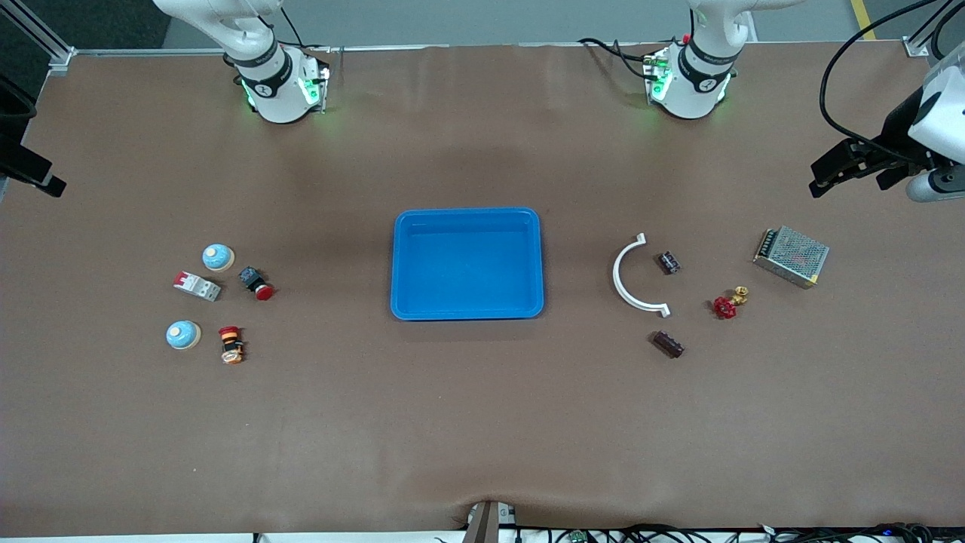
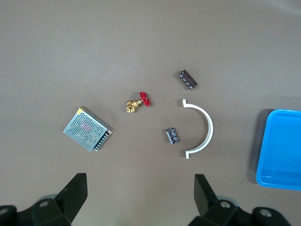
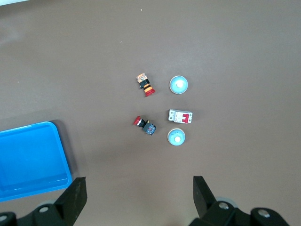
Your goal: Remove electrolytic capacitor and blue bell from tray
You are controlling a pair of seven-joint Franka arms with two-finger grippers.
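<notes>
Two light-blue domed bells (image 1: 218, 257) (image 1: 183, 335) sit toward the right arm's end of the table; in the right wrist view the bells (image 3: 178, 84) (image 3: 176, 137) lie well apart from my right gripper (image 3: 138, 181), which is open, empty and high over bare table. Two dark brown capacitors (image 1: 669, 262) (image 1: 668, 344) lie toward the left arm's end, beside a white arc (image 1: 632, 280). The left wrist view shows both capacitors (image 2: 187, 79) (image 2: 172, 136). My left gripper (image 2: 140, 179) hangs open and empty high over the table. A blue tray (image 1: 467, 214) sits empty at mid-table.
Beside the bells are a white breaker with a red switch (image 1: 197, 286) and two red push buttons (image 1: 257, 283) (image 1: 231, 344). A red-handled brass valve (image 1: 728, 302) and a metal mesh power supply (image 1: 791, 256) lie near the capacitors. Both hands show only at the front view's side edges.
</notes>
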